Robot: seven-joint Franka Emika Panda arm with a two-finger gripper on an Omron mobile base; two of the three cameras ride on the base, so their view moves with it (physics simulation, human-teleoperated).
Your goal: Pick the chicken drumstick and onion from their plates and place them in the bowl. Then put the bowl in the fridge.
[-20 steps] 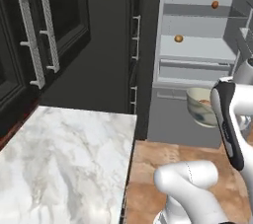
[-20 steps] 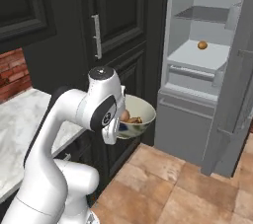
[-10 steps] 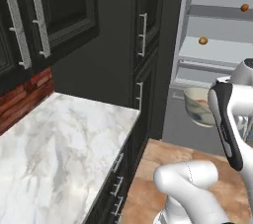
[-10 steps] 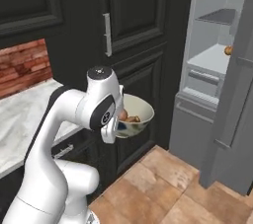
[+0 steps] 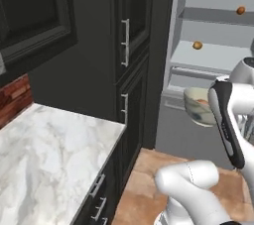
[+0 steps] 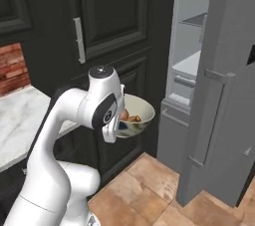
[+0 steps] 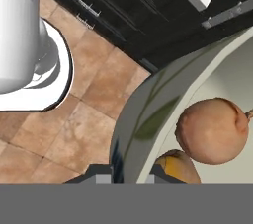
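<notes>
End effector [image 7: 129, 168] pinching bowl [image 6: 135, 120] rim, onion [image 7: 211, 130] and chicken drumstick [image 7: 177, 166] inside; no legible writing.

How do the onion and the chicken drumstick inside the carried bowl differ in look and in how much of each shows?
In the hand view, the onion is a round, smooth, pinkish-tan ball with a small stem nub, while the chicken drumstick is golden-brown, darker and lumpier. The onion shows almost whole; the drumstick is cut off at the picture's bottom edge, just below the onion. Both lie inside the bowl, whose rim the shut claw grips.
</notes>
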